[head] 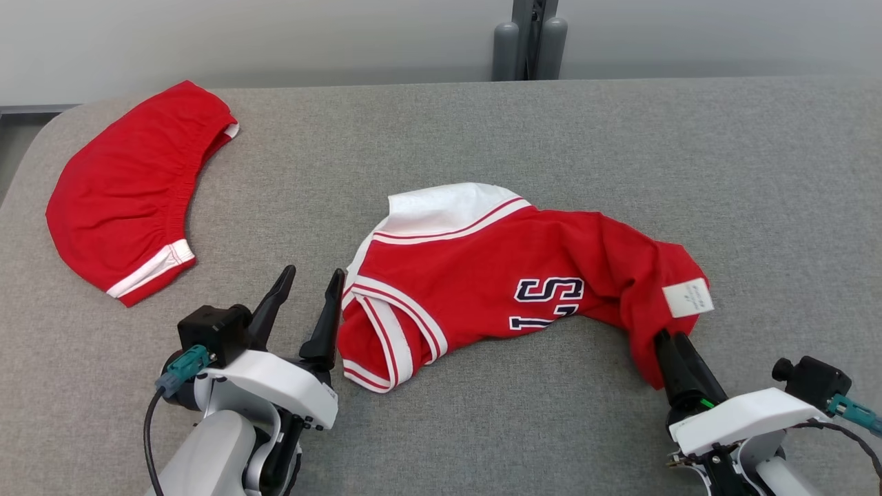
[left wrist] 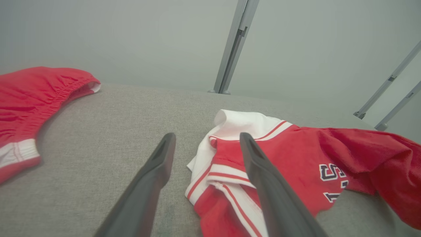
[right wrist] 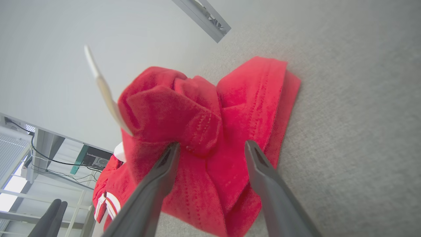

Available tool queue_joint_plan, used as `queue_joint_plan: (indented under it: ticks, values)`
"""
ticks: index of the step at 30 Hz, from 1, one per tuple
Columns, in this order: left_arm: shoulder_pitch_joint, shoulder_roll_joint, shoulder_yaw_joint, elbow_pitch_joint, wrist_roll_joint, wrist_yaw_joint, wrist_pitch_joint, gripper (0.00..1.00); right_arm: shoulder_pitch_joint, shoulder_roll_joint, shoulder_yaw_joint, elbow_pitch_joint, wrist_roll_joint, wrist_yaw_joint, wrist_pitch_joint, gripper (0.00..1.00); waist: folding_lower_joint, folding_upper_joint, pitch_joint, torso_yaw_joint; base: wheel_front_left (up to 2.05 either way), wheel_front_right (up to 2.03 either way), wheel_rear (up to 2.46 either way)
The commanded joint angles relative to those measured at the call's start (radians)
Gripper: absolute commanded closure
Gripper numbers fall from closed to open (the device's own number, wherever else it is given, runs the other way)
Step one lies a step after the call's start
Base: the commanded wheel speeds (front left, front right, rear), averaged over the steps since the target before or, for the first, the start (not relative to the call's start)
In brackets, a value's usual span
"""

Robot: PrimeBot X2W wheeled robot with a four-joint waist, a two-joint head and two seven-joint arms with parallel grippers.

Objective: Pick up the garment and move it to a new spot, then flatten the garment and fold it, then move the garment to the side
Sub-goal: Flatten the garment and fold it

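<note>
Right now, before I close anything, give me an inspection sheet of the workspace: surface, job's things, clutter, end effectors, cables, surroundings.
Surface: grey fabric table.
Job's things: red jersey, crumpled mid-table, white label at its right end.
Clutter: red shorts, far left, apart from the jersey.
End effectors: left end effector open beside the jersey's left edge; right end effector open, fingers astride a bunched fold at its right end.
Cables: left wrist cable loops beside the forearm; right wrist cable likewise; both off the cloth.
Surroundings: pale wall, grey metal post behind the table.
</note>
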Motion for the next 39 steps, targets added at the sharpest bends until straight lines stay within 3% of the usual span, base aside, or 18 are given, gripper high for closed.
queue_joint_plan:
  ticks: [1, 17, 18, 19, 20, 21, 28, 39]
  values:
    - [-0.017, -0.001, 0.000, -0.002, -0.005, 0.005, -0.003, 0.00, -0.007, -0.010, 0.001, -0.025, -0.001, 0.001, -0.001, 0.00, 0.0000, 0.0000, -0.001, 0.003, 0.00, 0.00, 0.00]
    - [-0.019, -0.006, -0.004, 0.005, -0.012, 0.002, -0.009, 0.00, -0.021, -0.014, 0.080, -0.047, -0.065, 0.001, -0.001, 0.00, 0.0000, 0.0000, -0.007, 0.020, 0.00, 0.00, 0.00]
    - [-0.019, -0.006, -0.005, 0.006, -0.012, 0.002, -0.010, 0.00, -0.022, -0.016, 0.081, -0.039, -0.073, 0.001, -0.001, 0.22, 0.0000, 0.0000, -0.008, 0.022, 0.00, 0.00, 0.00]
    - [-0.018, -0.007, -0.005, 0.006, -0.012, 0.003, -0.010, 0.00, -0.026, -0.017, 0.079, -0.034, -0.078, 0.001, -0.001, 0.59, 0.0000, 0.0000, -0.008, 0.024, 0.00, 0.00, 0.00]
    - [-0.017, -0.007, -0.006, 0.006, -0.012, 0.004, -0.011, 0.00, -0.028, -0.015, 0.076, -0.032, -0.081, 0.001, -0.001, 0.83, 0.0000, 0.0000, -0.009, 0.025, 0.00, 0.00, 0.00]
    - [-0.016, -0.007, -0.005, 0.006, -0.012, 0.004, -0.011, 0.00, -0.028, -0.014, 0.071, -0.032, -0.083, 0.001, -0.001, 1.00, 0.0000, 0.0000, -0.010, 0.026, 0.00, 0.00, 0.00]
    - [-0.004, -0.005, 0.001, 0.001, -0.015, 0.009, -0.015, 0.00, 0.000, -0.027, -0.009, -0.070, -0.126, 0.001, -0.001, 1.00, 0.0000, 0.0000, -0.018, 0.023, 0.00, 0.00, 0.00]
    - [0.011, -0.002, 0.002, -0.007, -0.015, 0.013, -0.016, 0.00, 0.054, -0.104, -0.223, -0.117, -0.217, 0.000, -0.001, 1.00, 0.0000, 0.0000, -0.035, -0.002, 0.00, 0.00, 0.00]
